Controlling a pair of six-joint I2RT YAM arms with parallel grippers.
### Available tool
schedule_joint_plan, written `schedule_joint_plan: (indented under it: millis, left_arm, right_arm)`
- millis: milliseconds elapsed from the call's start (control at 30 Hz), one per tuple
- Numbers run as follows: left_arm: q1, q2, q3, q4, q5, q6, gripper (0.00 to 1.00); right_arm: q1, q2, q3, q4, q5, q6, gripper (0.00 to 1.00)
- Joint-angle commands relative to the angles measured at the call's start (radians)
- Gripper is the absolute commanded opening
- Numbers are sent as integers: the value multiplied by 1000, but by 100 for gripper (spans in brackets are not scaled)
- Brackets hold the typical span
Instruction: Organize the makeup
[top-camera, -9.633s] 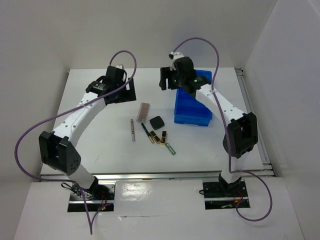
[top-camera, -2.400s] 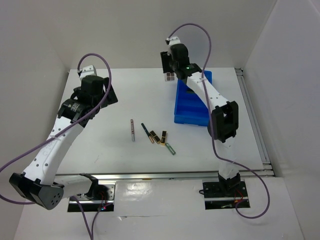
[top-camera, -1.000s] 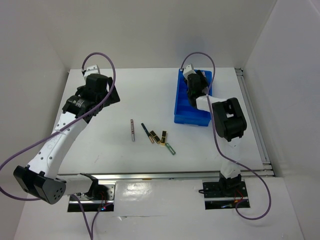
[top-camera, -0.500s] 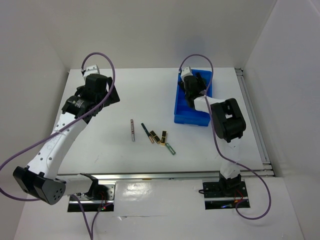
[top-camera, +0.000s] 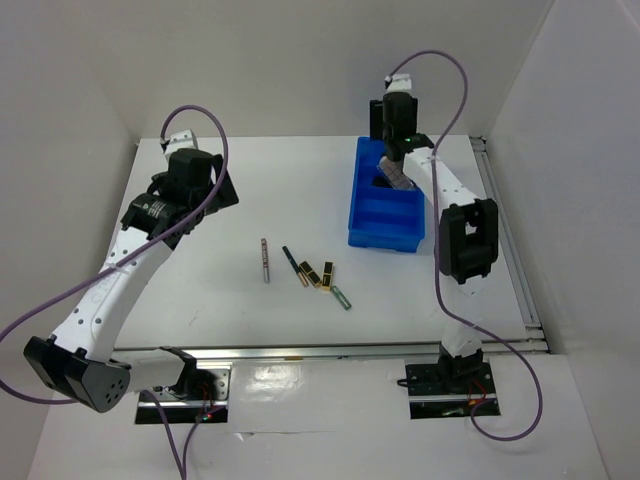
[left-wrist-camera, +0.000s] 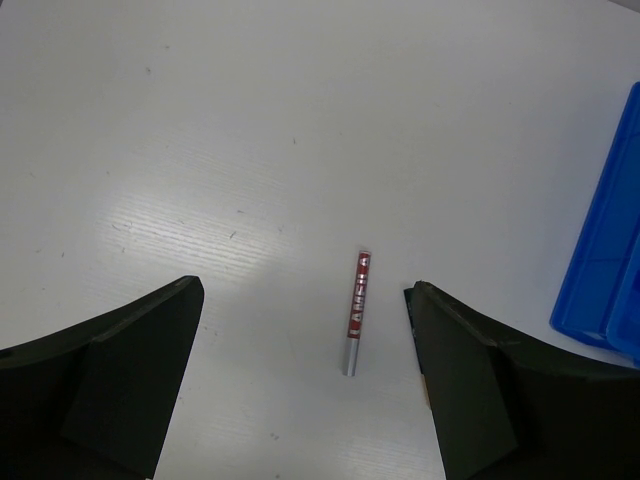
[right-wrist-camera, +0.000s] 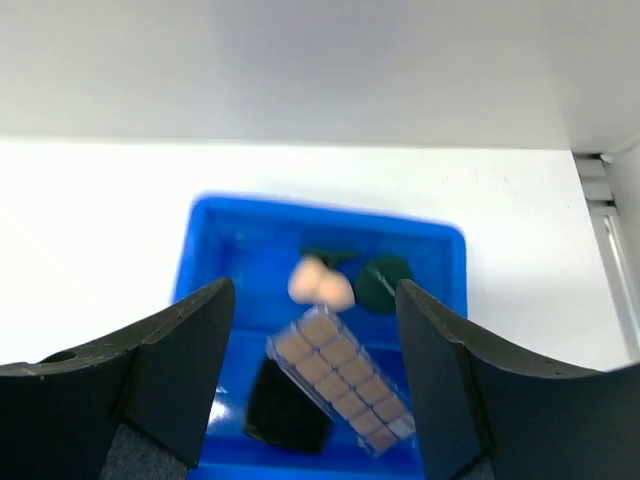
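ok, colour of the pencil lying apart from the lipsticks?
The pencil is red with white lettering and a silver end; clearest in the left wrist view.

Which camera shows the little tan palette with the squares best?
The right wrist camera: the tan palette sits in the blue bin, with its squares clear. The top view shows only a small, partly hidden bit. The left wrist view misses it.

The far right of the table (top-camera: 230, 320) is occupied by the blue bin (top-camera: 384, 240), its far compartment crowded with a tan palette (right-wrist-camera: 342, 382), black compact (right-wrist-camera: 288, 412), peach sponge (right-wrist-camera: 320, 283) and green pad (right-wrist-camera: 384, 277). Mid-table, a loose row of slim pencils (top-camera: 265, 260), lipsticks (top-camera: 325, 275) and a green tube (top-camera: 343, 296) is met. Open surface is left between this row and the bin, and along the near edge.
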Motion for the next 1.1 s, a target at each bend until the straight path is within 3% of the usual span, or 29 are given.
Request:
schedule_joint_plan:
  millis: [0, 167, 233, 333, 433, 767, 1067]
  left_arm:
    - [-2, -25, 1, 18, 2, -18, 99]
    - [-2, -25, 1, 18, 2, -9, 99]
    - [-2, -25, 10, 18, 2, -9, 99]
    - [-2, -25, 10, 18, 2, -9, 99]
    - [-2, -25, 10, 18, 2, -9, 99]
    - [-2, -7, 21, 18, 20, -9, 99]
    - [-2, 3, 21, 18, 11, -9, 99]
  right_arm:
    - [-60, 38, 108, -208, -93, 178, 73]
    - [-129, 161, 315, -405, -274, 321, 73]
    - [-149, 180, 338, -426, -341, 336, 66]
    - [-161, 192, 339, -436, -382, 361, 39]
    - [-183, 213, 339, -445, -409, 397, 21]
    - [-203, 296, 348, -426, -482, 427, 20]
    - [-203, 276, 297, -417, -598, 376, 18]
